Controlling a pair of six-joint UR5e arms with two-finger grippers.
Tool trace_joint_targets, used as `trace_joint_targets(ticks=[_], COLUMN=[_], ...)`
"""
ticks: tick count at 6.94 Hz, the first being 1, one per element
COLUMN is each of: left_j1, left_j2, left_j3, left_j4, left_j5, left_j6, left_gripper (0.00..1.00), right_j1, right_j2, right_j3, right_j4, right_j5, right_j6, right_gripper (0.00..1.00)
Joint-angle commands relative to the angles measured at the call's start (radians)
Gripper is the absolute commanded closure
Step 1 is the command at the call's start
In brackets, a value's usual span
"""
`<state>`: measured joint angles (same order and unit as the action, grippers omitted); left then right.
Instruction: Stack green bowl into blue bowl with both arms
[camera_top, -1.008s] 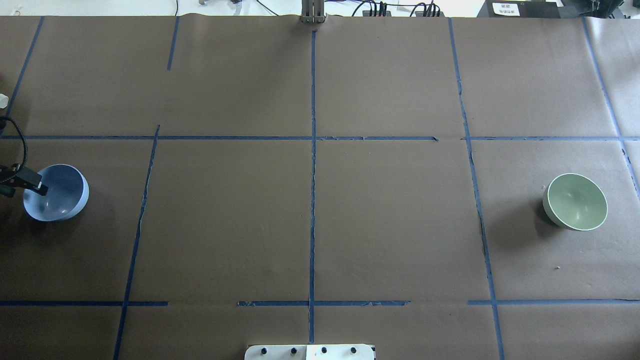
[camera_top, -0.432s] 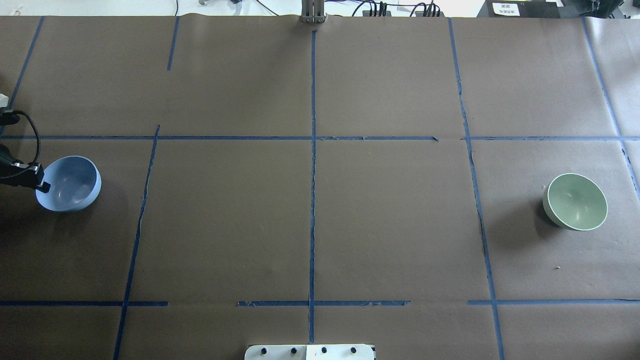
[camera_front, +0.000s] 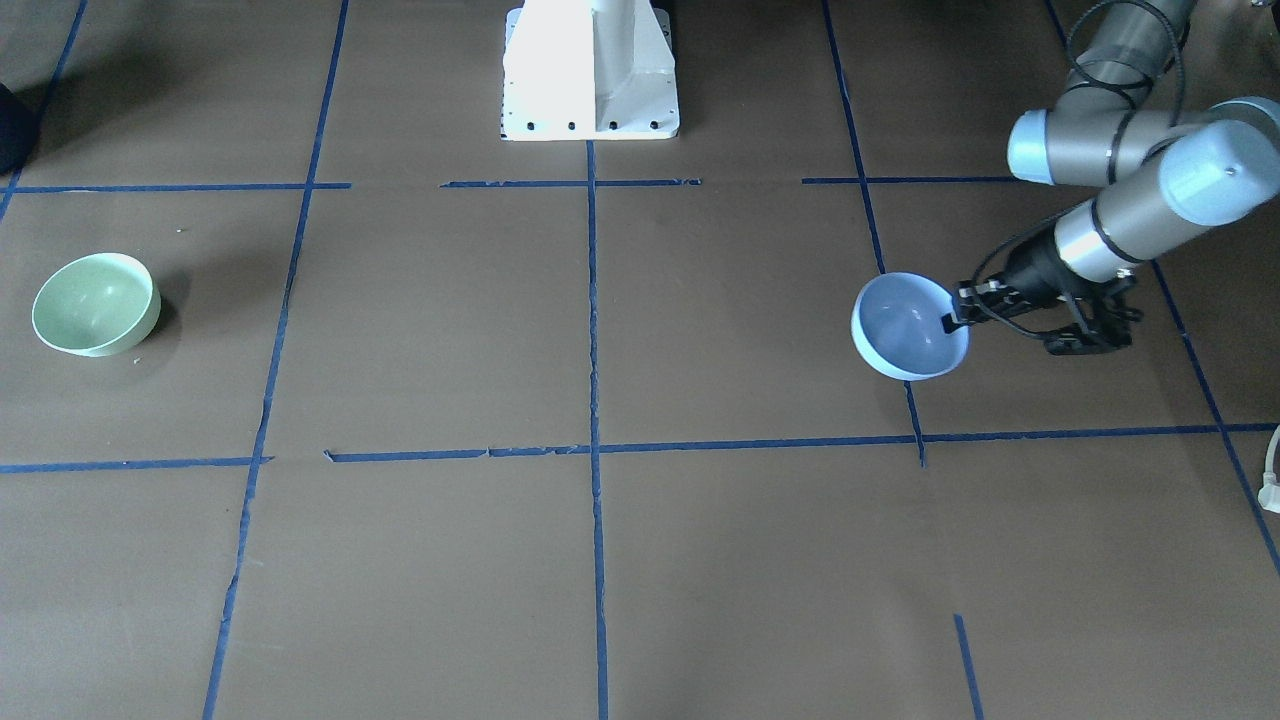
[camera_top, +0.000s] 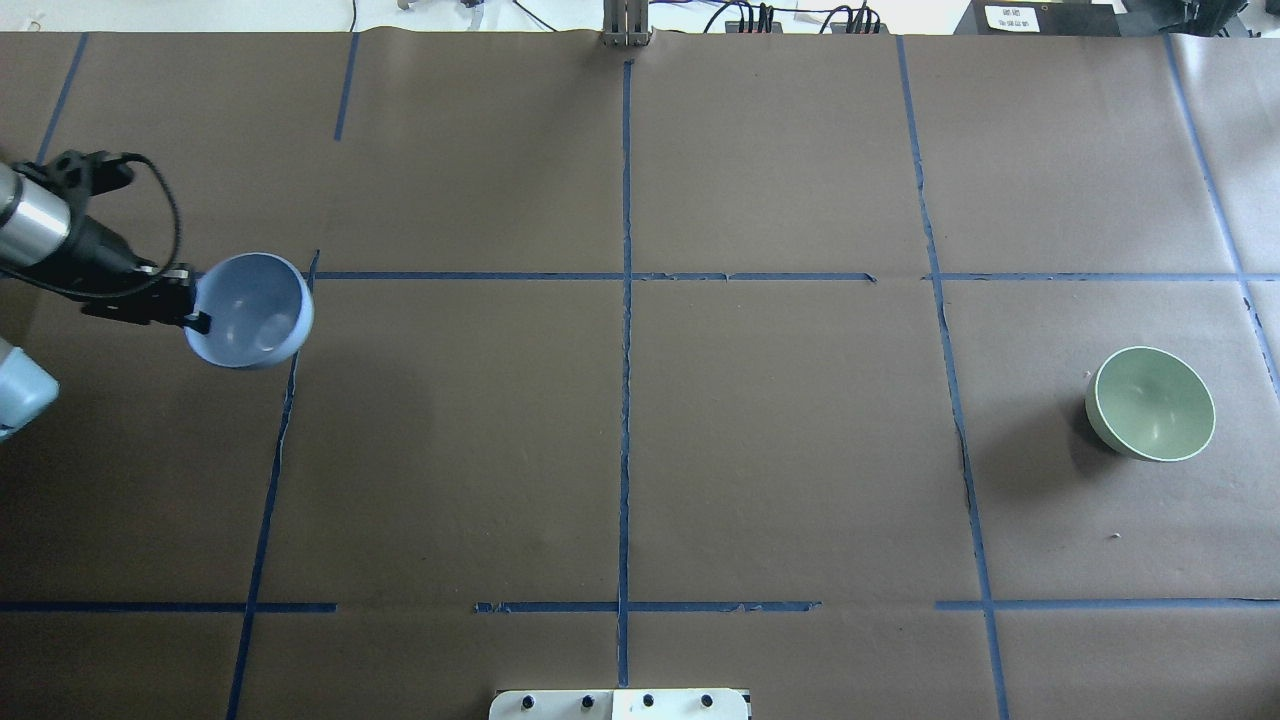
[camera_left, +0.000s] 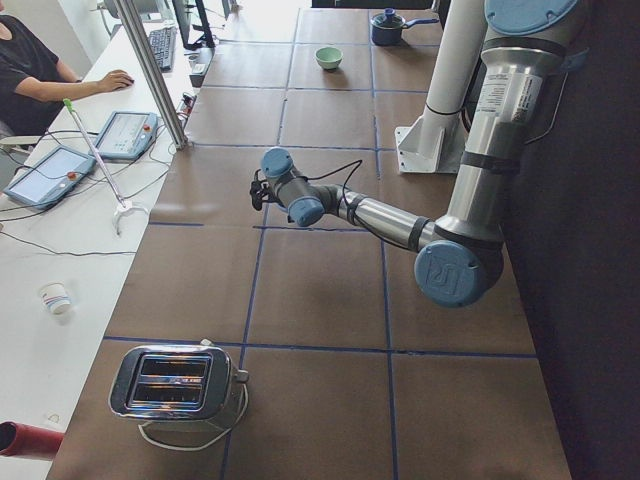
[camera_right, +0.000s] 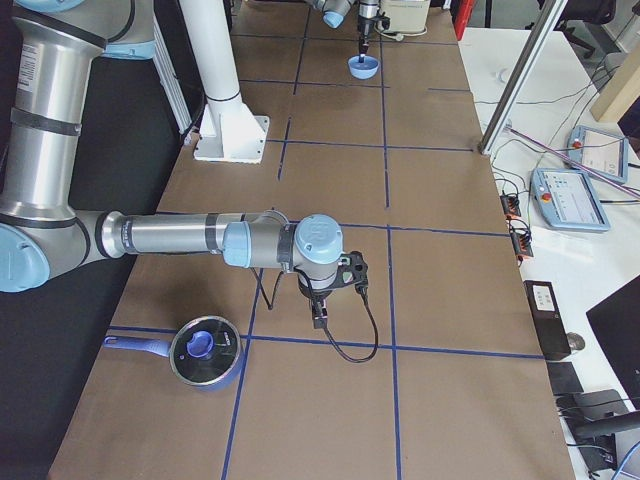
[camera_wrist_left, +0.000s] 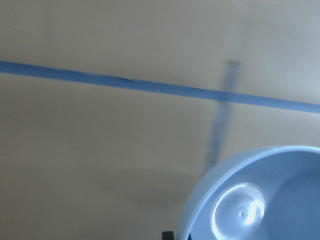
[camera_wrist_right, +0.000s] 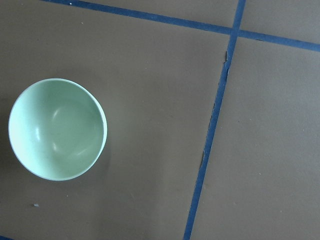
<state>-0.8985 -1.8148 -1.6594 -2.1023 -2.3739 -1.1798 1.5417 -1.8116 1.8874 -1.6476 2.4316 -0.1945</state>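
Note:
My left gripper (camera_top: 195, 318) is shut on the near rim of the blue bowl (camera_top: 250, 310) and holds it tilted above the table at the left. The front view shows the same gripper (camera_front: 950, 322) and bowl (camera_front: 908, 325). The bowl fills the lower right of the left wrist view (camera_wrist_left: 265, 200). The green bowl (camera_top: 1150, 403) stands upright on the table at the far right, also seen in the front view (camera_front: 95, 303) and the right wrist view (camera_wrist_right: 57, 129). My right gripper (camera_right: 318, 318) shows only in the exterior right view, so I cannot tell if it is open.
The white pedestal base (camera_front: 590, 70) stands at the robot's edge of the table. A blue lidded saucepan (camera_right: 205, 350) sits near the right arm. A toaster (camera_left: 180, 385) stands at the left end. Blue tape lines cross the brown table.
My left gripper has lifted the blue bowl and carried it right and farther from the robot, away from the table's left edge. The green bowl has not moved.

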Motion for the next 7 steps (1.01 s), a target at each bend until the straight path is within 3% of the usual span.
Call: trace_joint_targets(ticks=[1, 2, 3, 5, 7], left_j1=[0.203, 0.308, 0.373, 0.388, 0.389], left_j2=[-0.185, -0.296, -0.355, -0.423, -0.429], left_j3=[-0.033, -0.02, -0.004, 0.093, 0.101], left_j4=[0.083, 0.22, 0.257, 0.257, 0.254], left_j5=[0.191, 0.316, 0.431, 0.446, 0.446], left_j6=[-0.205, -0.21, -0.21, -0.205, -0.205], left_gripper=[1.0, 1.0, 1.0, 1.0, 0.98], right_j1=[0.0, 0.0, 0.0, 0.0, 0.0], right_j2=[0.009, 0.009, 0.005, -0.005, -0.005], right_j3=[0.001, -0.001, -0.007, -0.008, -0.01], right_j4=[0.0, 0.009, 0.073, 0.081, 0.08], right_j5=[0.003, 0.001, -0.005, -0.005, -0.002], right_j6=[0.0, -0.005, -0.002, 0.0, 0.004], right_gripper=[0.0, 0.0, 0.0, 0.0, 0.0])
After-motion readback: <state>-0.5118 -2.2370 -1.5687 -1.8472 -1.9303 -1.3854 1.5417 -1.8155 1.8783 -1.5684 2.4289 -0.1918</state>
